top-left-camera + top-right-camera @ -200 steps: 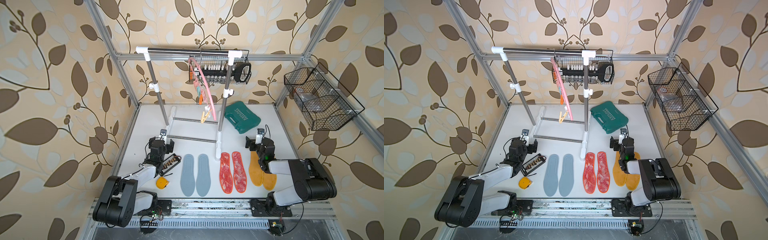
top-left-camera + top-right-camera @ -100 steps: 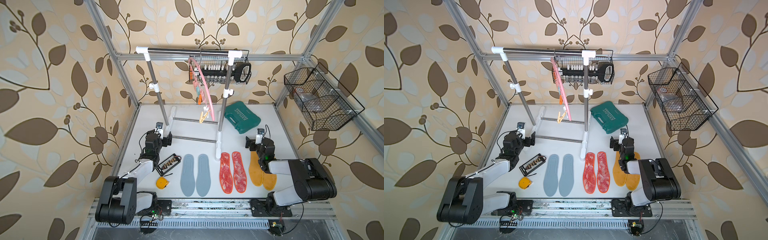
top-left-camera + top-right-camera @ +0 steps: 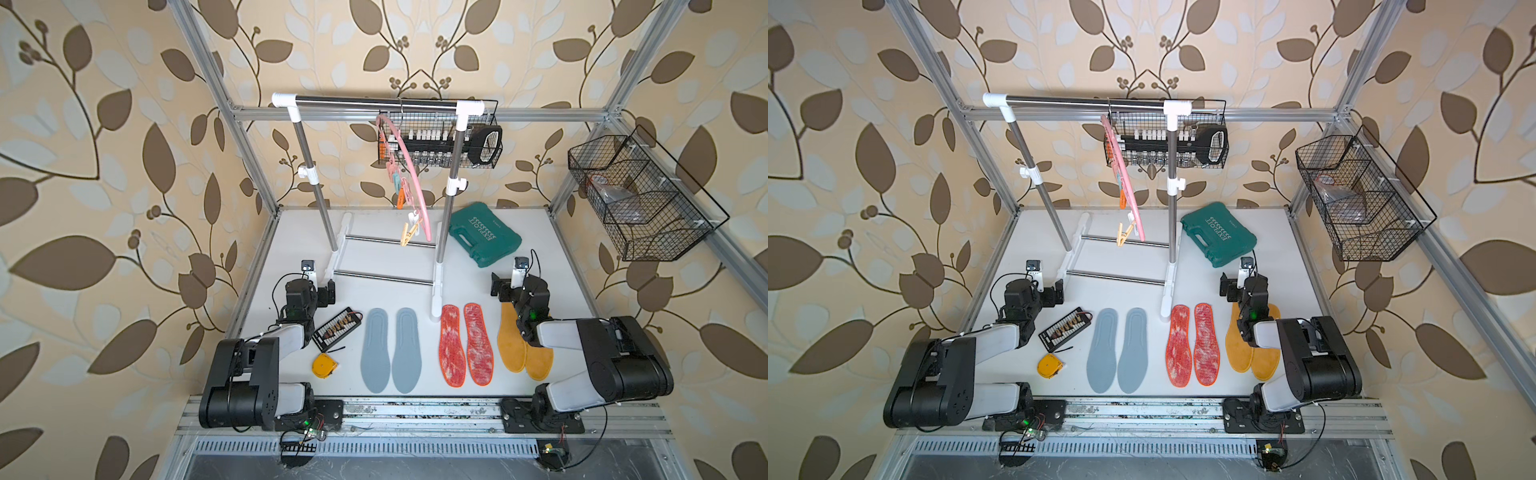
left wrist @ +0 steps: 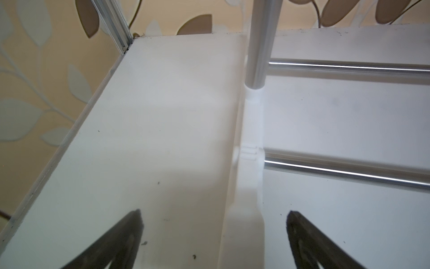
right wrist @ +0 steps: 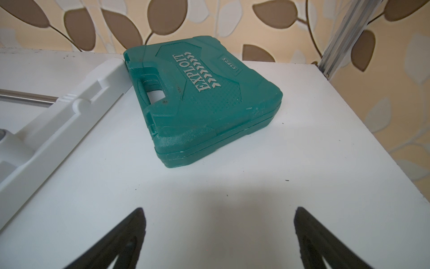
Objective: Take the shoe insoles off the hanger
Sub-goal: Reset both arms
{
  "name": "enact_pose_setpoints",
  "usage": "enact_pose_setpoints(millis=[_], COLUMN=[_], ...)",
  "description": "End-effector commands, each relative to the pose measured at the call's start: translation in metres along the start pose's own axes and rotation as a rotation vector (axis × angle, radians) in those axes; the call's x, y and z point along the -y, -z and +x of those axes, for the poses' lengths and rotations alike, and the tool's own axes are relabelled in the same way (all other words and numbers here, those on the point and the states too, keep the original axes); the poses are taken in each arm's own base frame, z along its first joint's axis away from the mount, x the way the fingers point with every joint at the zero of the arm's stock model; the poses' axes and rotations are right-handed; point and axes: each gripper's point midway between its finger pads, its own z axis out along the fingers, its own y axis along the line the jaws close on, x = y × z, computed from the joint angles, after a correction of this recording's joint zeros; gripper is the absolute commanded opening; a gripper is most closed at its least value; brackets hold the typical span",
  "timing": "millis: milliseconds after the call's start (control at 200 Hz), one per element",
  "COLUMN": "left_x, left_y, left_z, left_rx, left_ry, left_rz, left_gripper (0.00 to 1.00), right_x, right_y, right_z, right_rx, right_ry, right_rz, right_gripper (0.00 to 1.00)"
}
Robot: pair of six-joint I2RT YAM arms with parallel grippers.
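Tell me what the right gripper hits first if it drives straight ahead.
Probably the green case: it lies dead ahead of the right gripper, jaws open, across a stretch of table.

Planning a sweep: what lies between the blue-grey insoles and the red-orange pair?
The garment rack's white foot ends between the blue-grey insoles and the red-orange pair; the rest of the gap is bare table. Both top views show it.
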Motion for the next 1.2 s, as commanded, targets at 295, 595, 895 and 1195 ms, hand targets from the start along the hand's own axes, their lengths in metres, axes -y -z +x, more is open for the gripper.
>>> enact_pose_setpoints(millis=[295, 595, 895, 1195], left_x=[-0.026, -0.028, -0.028, -0.028], left_y=[-0.022, -0.023, -0.022, -0.022], left_z=[-0.006, -0.005, -0.007, -0.007], left_rx=[0.017, 0.009, 0.017, 0.018], left_ry=[0.140, 0.154, 0.153, 0.151], left_rz=[-0.046, -0.033, -0.034, -0.035], left_gripper=[0.99, 0.99, 0.99, 0.99], right_x=[0.001, 0.002, 0.002, 0.002], right_y=[-0.003, -0.005, -0.006, -0.007], right_z=[-0.005, -0.004, -0.004, -0.004], right_rx=[0.004, -0.007, -0.012, -0.015], right_ry=[-0.008, -0.020, -0.023, -0.029], right_rz=[0.005, -0.017, -0.022, -0.028], right_gripper=[0.98, 0.98, 0.98, 0.98])
